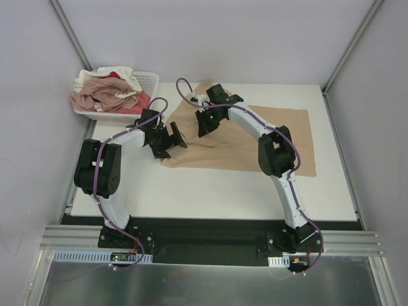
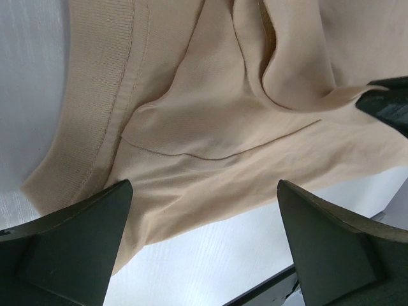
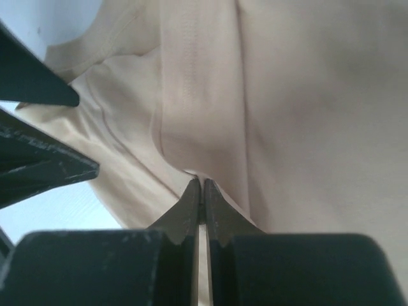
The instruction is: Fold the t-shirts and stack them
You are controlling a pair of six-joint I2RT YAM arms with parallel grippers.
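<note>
The tan shirt [image 1: 229, 150] lies spread on the table [image 1: 191, 191], its body running right toward the far-right edge and its left end bunched up between the two grippers. In the left wrist view the ribbed collar curves down the left side of the shirt [image 2: 210, 127], and a loose fold rises at the upper right.

The right gripper [image 1: 203, 131] sits over that bunched end. Its wrist view shows the fingers pinched tight together on a raised ridge of the cloth [image 3: 287, 115], the tips [image 3: 201, 185] meeting with fabric between them.

The left gripper [image 1: 171, 143] is just beside the shirt's left edge. Its fingers [image 2: 83, 242] stand wide apart, grasping nothing, with the collar area and bare table showing between them [image 2: 204, 188].

The other shirts are heaped in the basket [image 1: 152, 78] at the far-left corner, well apart from the tan one: a pink shirt [image 1: 102, 95] in front, a cream shirt [image 1: 95, 78] behind it, and a small patch of what looks like a red shirt [image 1: 115, 75], too buried to be sure of.
</note>
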